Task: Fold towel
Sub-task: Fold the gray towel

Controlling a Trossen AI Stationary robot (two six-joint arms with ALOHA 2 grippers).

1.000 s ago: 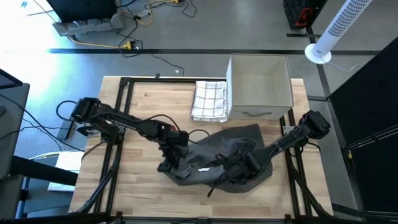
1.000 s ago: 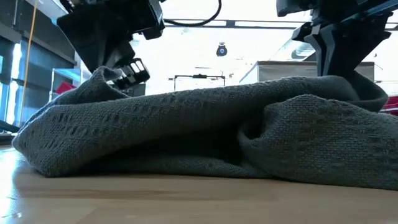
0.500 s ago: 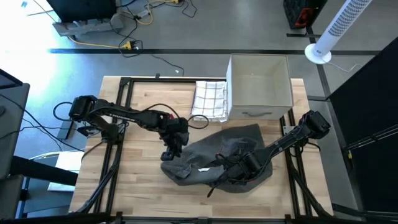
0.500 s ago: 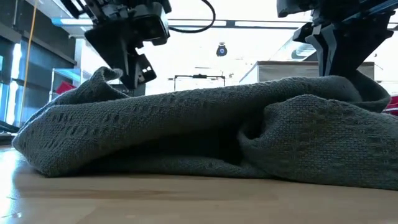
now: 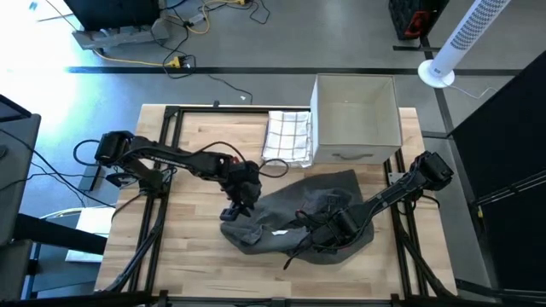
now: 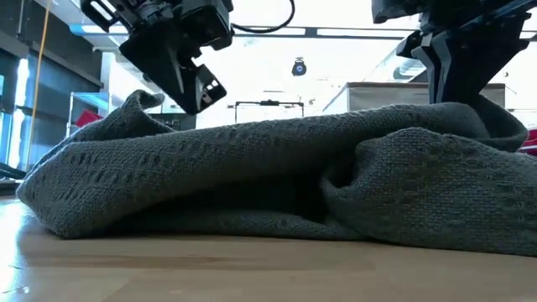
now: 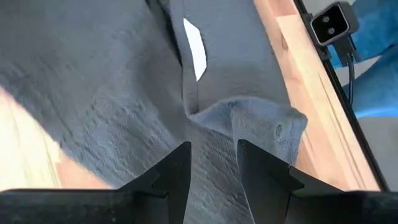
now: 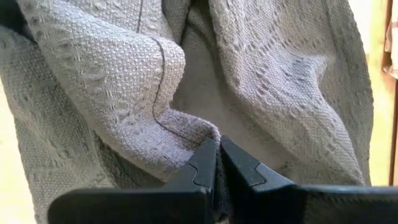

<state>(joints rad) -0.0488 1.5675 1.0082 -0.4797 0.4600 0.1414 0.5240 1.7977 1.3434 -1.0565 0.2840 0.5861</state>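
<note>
Bare table (image 5: 183, 217) lies open left of the crumpled grey towel (image 5: 299, 217); the box (image 5: 357, 119) and checked cloth (image 5: 287, 136) block the far side.

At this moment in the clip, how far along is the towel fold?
Barely started. Done: nothing that reads as a fold; the grey towel lies rumpled on the table. In hand: the right gripper pinches a ridge of the cloth, while the left gripper hangs open above the towel's left end, holding nothing. Left: flattening the cloth and every fold. A checked towel lies folded beside the box.
</note>
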